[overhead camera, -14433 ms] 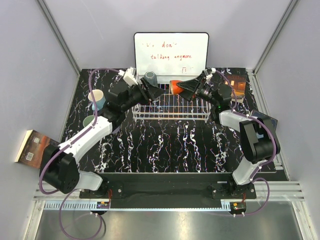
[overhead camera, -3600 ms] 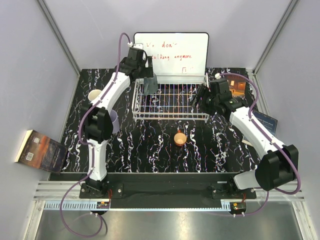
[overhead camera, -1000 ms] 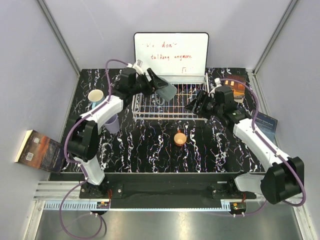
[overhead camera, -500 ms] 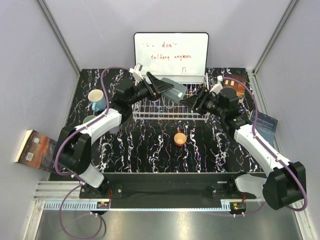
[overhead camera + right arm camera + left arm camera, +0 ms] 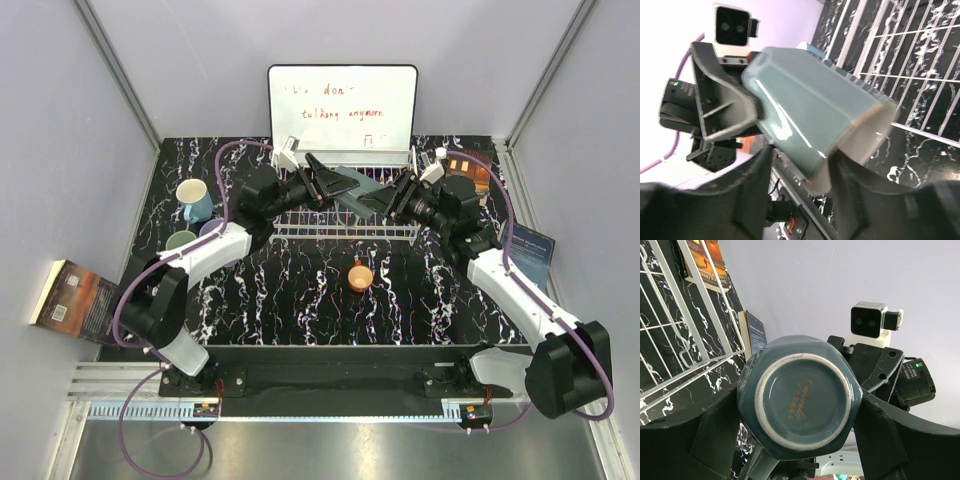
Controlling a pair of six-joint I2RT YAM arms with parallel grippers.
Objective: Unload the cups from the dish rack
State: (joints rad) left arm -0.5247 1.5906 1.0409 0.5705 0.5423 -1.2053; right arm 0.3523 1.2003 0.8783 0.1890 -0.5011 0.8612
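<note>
The black, white-veined bench (image 5: pixel 300 290) carries the white wire dish rack (image 5: pixel 340 232) at its far middle, just in front of the whiteboard (image 5: pixel 342 108). No cup stands in the part of the rack that shows.

Both arms reach in over the rack and meet above it. The left claw (image 5: pixel 340 186) is clamped on the dark grey cup (image 5: pixel 810 115), one finger pressed to each side of the cup near its base. The cup is off the rack, in the air and lying on its side. In the left wrist view its round foot faces that camera, and its open mouth points at the right arm.

The right claw (image 5: pixel 384 200) stands at the cup's mouth with its fingers (image 5: pixel 752 192) apart. The lower edge of the rim lies between them, with a gap showing on one side. Whether the other finger touches the rim I cannot tell.

The other four cups stand upright on the bench, outside the rack:
- The light blue mug (image 5: pixel 192 200) is near the left edge.
- The pale green cup (image 5: pixel 180 240) is just nearer than the mug.
- The lilac cup (image 5: pixel 213 228) is beside those two, partly hidden by the left arm.
- The small orange cup (image 5: pixel 360 275) stands alone in front of the rack, well apart from the others.
</note>
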